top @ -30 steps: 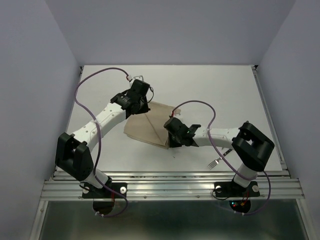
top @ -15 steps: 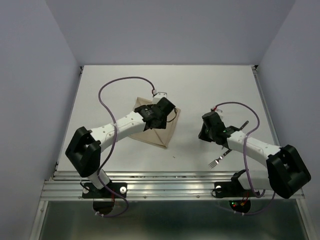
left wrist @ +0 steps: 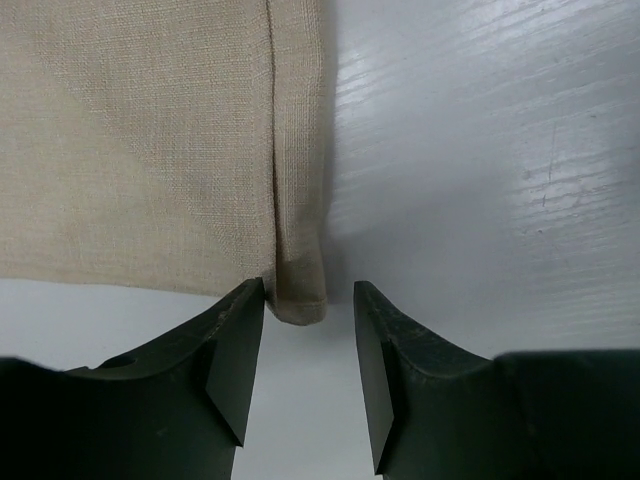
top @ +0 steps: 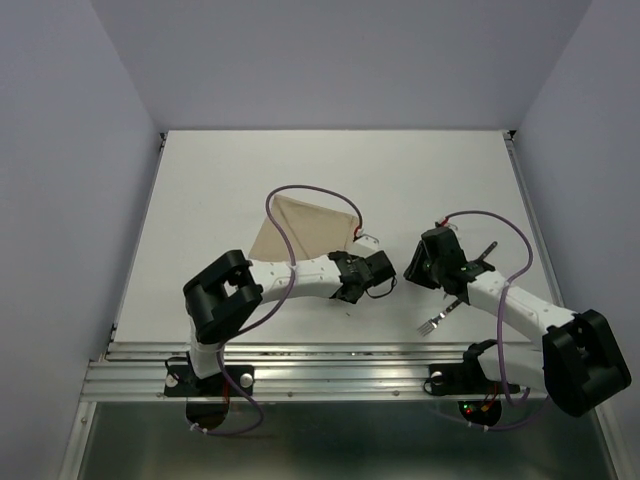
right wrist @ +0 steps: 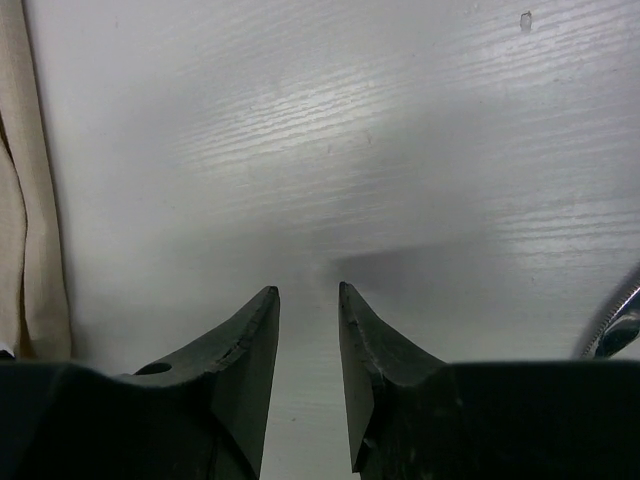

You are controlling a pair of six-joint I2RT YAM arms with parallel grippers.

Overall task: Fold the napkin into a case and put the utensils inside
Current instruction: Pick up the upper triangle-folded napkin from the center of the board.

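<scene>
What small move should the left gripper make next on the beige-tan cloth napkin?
Probably close the left gripper on the beige-tan cloth napkin: its open jaws straddle the folded corner, which lies flat on the white table.

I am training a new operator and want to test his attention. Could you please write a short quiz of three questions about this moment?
1. True or false: the fork already lies inside the napkin.
2. What lies between the left jaws? A) a napkin corner B) the knife C) nothing
3. Fill in: the right jaws stand open and empty over the bare ____.
Key: 1 false, the fork lies on the table, apart from the napkin; 2 A; 3 table.
</scene>
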